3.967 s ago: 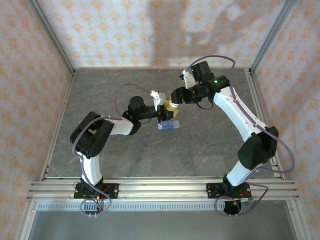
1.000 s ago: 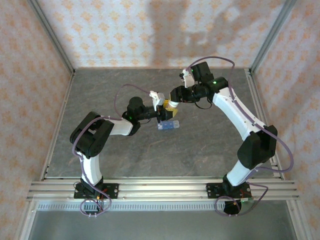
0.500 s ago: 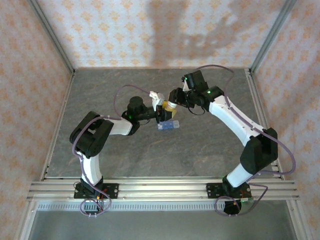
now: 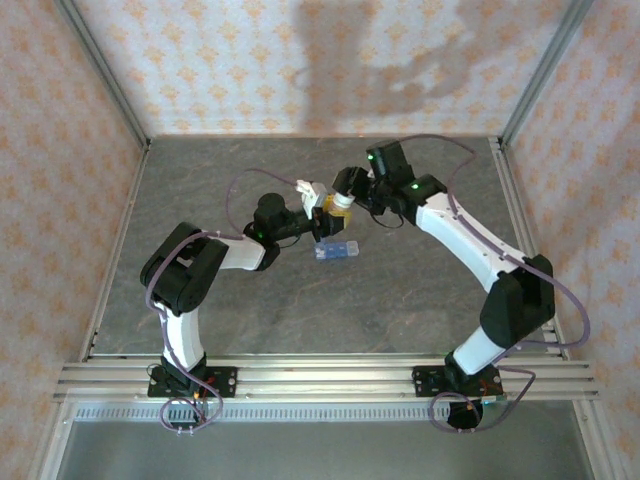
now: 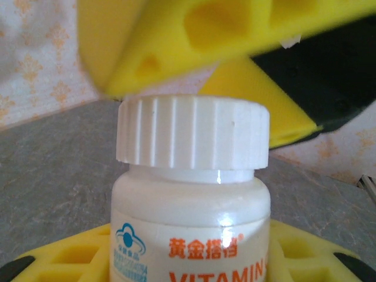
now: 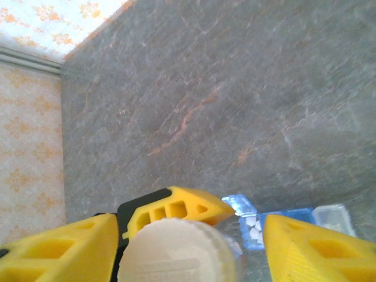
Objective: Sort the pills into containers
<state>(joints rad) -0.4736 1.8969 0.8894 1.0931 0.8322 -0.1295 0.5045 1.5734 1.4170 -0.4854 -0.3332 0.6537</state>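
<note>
My left gripper [image 5: 188,261] is shut on a white vitamin bottle [image 5: 191,217] with orange lettering, held upright with its ribbed white cap [image 5: 192,132] on. My right gripper [image 6: 191,235] hangs open over that cap [image 6: 176,255], a yellow finger on each side with a gap showing. Below lie the containers [image 6: 288,216], a translucent blue strip with one lid raised and white pills [image 6: 254,226] in a compartment. From above, the strip [image 4: 337,250] sits on the table just in front of both grippers, which meet at the bottle [image 4: 338,205].
The grey stone-patterned tabletop [image 4: 250,180] stretches open on all sides of the strip. Patterned walls and metal frame posts [image 4: 105,80] enclose the left, back and right. A rail [image 4: 320,375] runs along the near edge by the arm bases.
My right gripper has opened a little wider over the cap. Its wrist has turned almost in place. The left arm and bottle have barely moved.
</note>
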